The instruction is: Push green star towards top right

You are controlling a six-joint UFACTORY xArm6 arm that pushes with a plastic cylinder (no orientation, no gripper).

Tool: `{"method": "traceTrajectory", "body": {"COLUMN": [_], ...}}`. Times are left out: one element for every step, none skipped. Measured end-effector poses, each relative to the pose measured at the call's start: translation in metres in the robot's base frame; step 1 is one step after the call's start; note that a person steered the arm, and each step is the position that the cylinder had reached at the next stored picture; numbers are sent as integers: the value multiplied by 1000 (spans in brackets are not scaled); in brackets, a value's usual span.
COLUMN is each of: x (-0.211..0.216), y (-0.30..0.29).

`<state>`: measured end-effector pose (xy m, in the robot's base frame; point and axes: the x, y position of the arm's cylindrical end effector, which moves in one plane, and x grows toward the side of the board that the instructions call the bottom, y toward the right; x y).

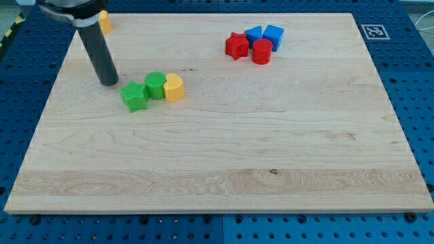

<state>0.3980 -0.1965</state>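
The green star (134, 95) lies on the wooden board (217, 156) at the view's left, upper half. It touches a green cylinder (155, 85) to its upper right, which touches a yellow block (174, 87) shaped like a rounded heart. My tip (108, 82) stands on the board just to the upper left of the green star, a small gap apart from it.
A red star (236, 46), a red cylinder (262, 51) and two blue blocks (253, 34) (273, 35) cluster at the view's top, right of centre. A yellow block (104, 20) sits at the top left, partly hidden behind the rod. A fiducial tag (373, 31) marks the top right corner.
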Motion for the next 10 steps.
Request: {"method": "traceTrajectory", "body": {"x": [16, 33, 37, 39, 69, 95, 100, 98, 88, 88], "y": [8, 14, 41, 67, 87, 113, 147, 186, 195, 171]}}
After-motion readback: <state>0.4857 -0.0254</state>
